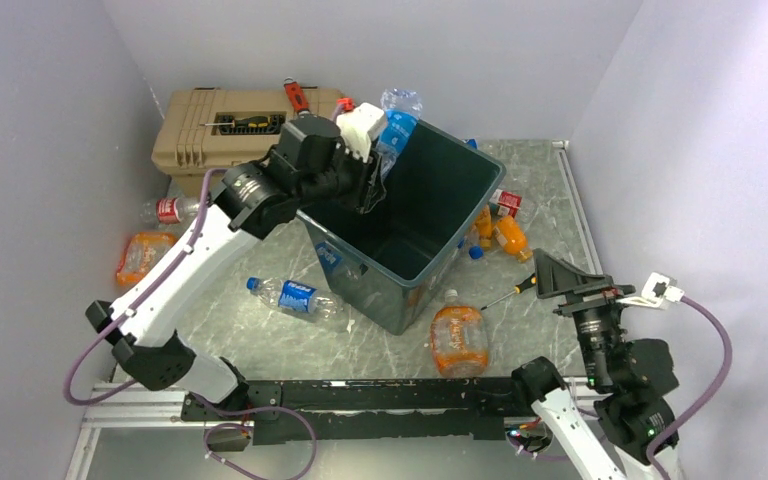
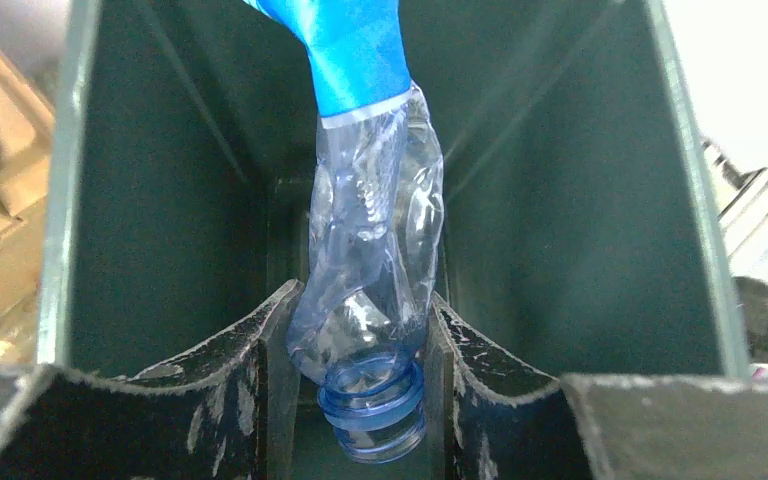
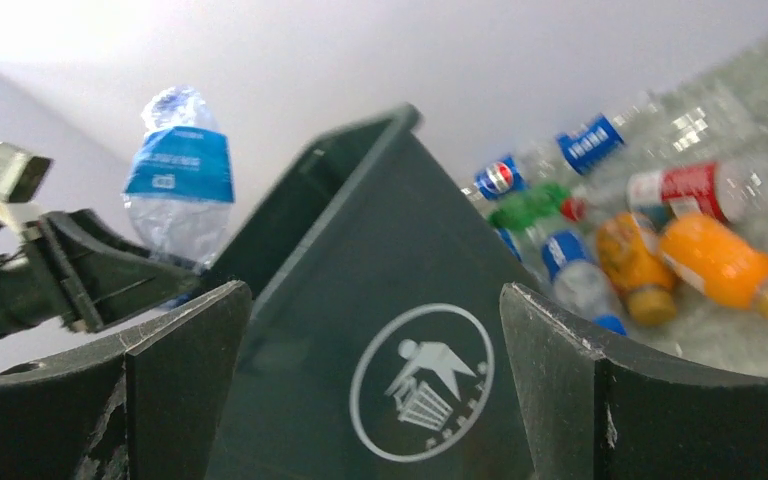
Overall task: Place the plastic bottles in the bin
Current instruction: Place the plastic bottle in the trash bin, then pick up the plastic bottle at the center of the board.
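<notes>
A crushed clear bottle [image 1: 398, 118] with a blue label hangs neck-down over the far left corner of the dark green-grey bin [image 1: 412, 292]. My left gripper [image 1: 373, 168] is shut on its neck end. In the left wrist view the bottle [image 2: 370, 240] sits pinched between both jaws of the left gripper [image 2: 365, 295], with the bin's inside [image 2: 580, 200] below it. My right gripper [image 1: 563, 276] stands open and empty to the right of the bin. In its own view the right gripper [image 3: 375, 300] faces the bin's wall [image 3: 360, 230]. More bottles lie around the bin.
An orange bottle [image 1: 457, 338] lies at the bin's near corner and a blue-labelled one [image 1: 298, 297] to its left. Orange bottles [image 1: 505, 235] lie to the right. A screwdriver [image 1: 512, 290] lies near my right gripper. A tan toolbox [image 1: 222, 128] stands at the back left.
</notes>
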Controlling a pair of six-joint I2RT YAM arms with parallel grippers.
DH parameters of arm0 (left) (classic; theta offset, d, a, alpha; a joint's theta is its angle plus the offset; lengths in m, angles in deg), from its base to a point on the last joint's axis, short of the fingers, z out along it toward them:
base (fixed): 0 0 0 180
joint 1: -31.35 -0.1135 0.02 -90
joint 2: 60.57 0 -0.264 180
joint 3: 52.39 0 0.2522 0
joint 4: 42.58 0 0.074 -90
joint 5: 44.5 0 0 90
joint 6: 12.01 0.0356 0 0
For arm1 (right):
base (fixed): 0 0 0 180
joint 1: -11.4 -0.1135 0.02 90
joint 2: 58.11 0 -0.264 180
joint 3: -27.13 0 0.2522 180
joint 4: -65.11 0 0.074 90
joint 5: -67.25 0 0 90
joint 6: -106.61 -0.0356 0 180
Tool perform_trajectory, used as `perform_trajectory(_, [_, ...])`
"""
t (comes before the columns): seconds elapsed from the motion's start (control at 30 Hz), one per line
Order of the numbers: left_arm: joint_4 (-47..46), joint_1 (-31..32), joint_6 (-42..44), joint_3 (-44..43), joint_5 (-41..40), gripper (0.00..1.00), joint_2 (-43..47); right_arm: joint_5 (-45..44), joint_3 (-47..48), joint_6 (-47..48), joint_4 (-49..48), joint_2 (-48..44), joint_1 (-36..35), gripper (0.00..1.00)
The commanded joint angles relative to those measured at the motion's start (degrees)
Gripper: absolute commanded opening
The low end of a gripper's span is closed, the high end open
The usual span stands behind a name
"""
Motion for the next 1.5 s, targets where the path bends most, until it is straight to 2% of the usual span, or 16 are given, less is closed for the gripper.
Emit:
perform_trajectory(0.0, [4.51,0.10,2.43,-4.11,-0.45,0.00,-1.14,-7.93,-4.87,-8.05,8.00,-1.15,0.05,1.00])
perform_trajectory(0.2, [9.92,0.17,4.32,-5.14,0.01,0.02,-3.80,-11.17,-9.13,-22.44,16.24,-0.46,0.05,1.00])
perform_trajectory(0.23, [10.84,0.26,4.54,-5.26,0.01,0.11,-3.92,-11.44,-9.84,-22.64,16.06,-1.17,0.05,1.00])
perform_trajectory(0.3, [10.86,0.44,4.74,-4.65,0.01,0.43,-3.24,-11.32,-11.05,-21.77,14.93,-2.82,0.05,1.00])
perform_trajectory(0.33, [10.35,0.45,4.64,-4.01,-0.08,0.55,-2.65,-11.07,-11.48,-21.05,14.37,-3.70,0.05,1.00])
perform_trajectory(0.4, [8.89,0.53,4.59,-2.66,-0.65,0.79,-0.99,-10.32,-12.09,-19.29,13.28,-4.86,0.06,1.00])
perform_trajectory(0.47, [7.30,0.54,4.48,-1.65,-0.27,0.97,0.55,-9.50,-11.95,-17.73,13.23,-5.66,0.05,1.00])
perform_trajectory(0.63, [2.86,0.49,2.04,-0.62,1.91,0.99,4.51,-7.83,-9.65,-14.26,14.97,-1.98,0.05,1.00])
perform_trajectory(0.77, [-4.80,0.54,0.29,3.14,0.75,0.99,10.99,-8.54,-6.10,-11.94,17.55,2.83,0.05,1.00])
perform_trajectory(0.9, [-21.26,0.54,0.27,18.00,-11.76,1.00,23.53,-10.28,-3.67,-10.00,18.31,8.51,0.06,1.00])
perform_trajectory(1.0, [-28.07,0.47,1.44,27.06,-24.68,1.00,30.76,-10.86,-3.04,-10.52,17.94,12.53,0.05,1.00])
perform_trajectory(1.1, [-28.05,0.45,2.85,30.54,-36.66,0.99,34.56,-8.44,-3.16,-8.72,15.42,16.62,0.06,1.00])
perform_trajectory(1.23, [-26.46,0.31,4.60,32.28,-44.21,0.99,35.43,-7.79,-3.23,-8.05,15.11,22.45,0.05,1.00])
perform_trajectory(1.37, [-27.41,-1.71,2.49,35.16,-44.58,1.00,35.90,-11.30,-5.98,-10.01,14.99,23.72,0.09,1.00])
perform_trajectory(1.47, [-28.08,-6.55,-1.34,37.84,-39.65,0.99,36.55,-14.64,-9.14,-11.83,12.16,23.30,0.21,1.00])
